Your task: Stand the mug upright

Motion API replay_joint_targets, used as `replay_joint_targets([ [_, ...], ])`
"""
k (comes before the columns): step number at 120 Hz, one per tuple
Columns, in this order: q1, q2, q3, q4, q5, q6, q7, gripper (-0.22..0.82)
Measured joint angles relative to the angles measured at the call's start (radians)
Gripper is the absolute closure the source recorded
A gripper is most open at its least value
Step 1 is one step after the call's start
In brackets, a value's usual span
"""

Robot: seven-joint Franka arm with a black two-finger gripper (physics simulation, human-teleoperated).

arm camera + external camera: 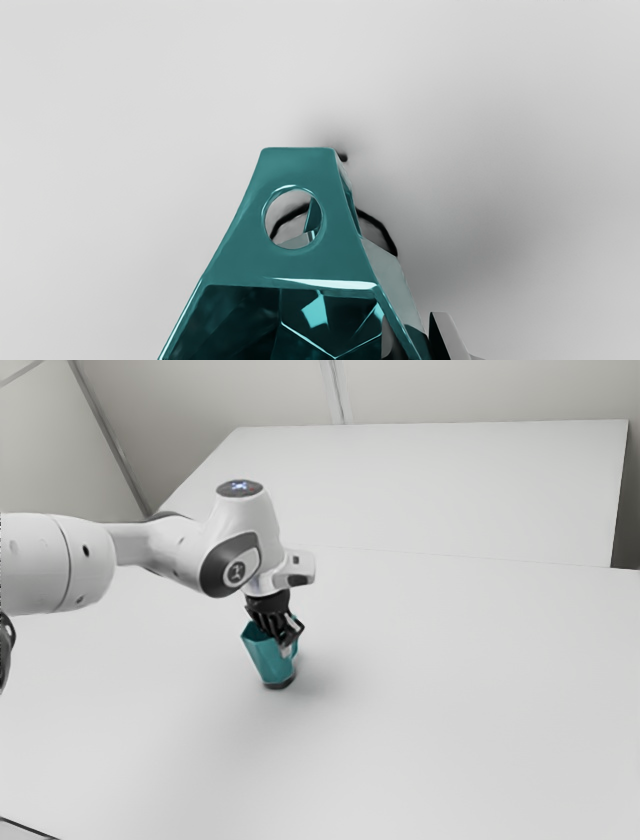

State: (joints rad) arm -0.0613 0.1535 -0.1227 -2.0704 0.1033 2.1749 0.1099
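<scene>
Exterior view first, from where I'd be standing: the pale table (450, 690) spreads wide, and the white arm (175, 555) reaches over it from the exterior view's left. Its black gripper (288, 636) points down at the mouth of the mug; whether that pincer is spread, pressed together or pinching the wall, I honestly can't tell from here.

The teal mug (265, 652) is right below it on the table, mouth up, looking close to upright with perhaps a slight lean. I can't be sure its bottom sits flat. It looks hard and stiff, with faceted walls, so I'd expect no give under a squeeze. The gloss suggests glass or glazed ware: likely light enough for one arm, but slippery, and apt to chip if knocked over.

Smaller now, the handle (300, 167) juts from the side, broad where it joins the mouth and narrowing outward, with a round opening through it. It's sturdy enough to steer by, I'd guess, though a pull there could swing the whole body round.

The dark base (279, 683) is narrower than the mouth, so a sideways nudge could tip it. Smallest of all, the thin rim (325, 283) seems the best hold: one wall taken gently and squarely, then eased level before letting go.
</scene>
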Motion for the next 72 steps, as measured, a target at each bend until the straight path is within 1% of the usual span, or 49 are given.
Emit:
replay_joint_targets([
  [14, 0.0, 0.011, 0.0, -0.002, 0.004, 0.021, -0.016, 0.77],
  [22, 0.0, 0.013, 0.0, -0.005, 0.002, 0.028, -0.022, 0.73],
  [39, -0.001, 0.007, 0.0, -0.007, -0.007, 0.036, -0.029, 0.42],
  [47, -0.003, -0.009, 0.0, -0.007, -0.01, 0.036, -0.033, 0.31],
  [58, -0.013, -0.056, -0.001, -0.006, -0.018, 0.029, -0.036, 0.2],
  [72, -0.023, -0.117, -0.002, 0.003, -0.04, 0.002, -0.04, 0.12],
])
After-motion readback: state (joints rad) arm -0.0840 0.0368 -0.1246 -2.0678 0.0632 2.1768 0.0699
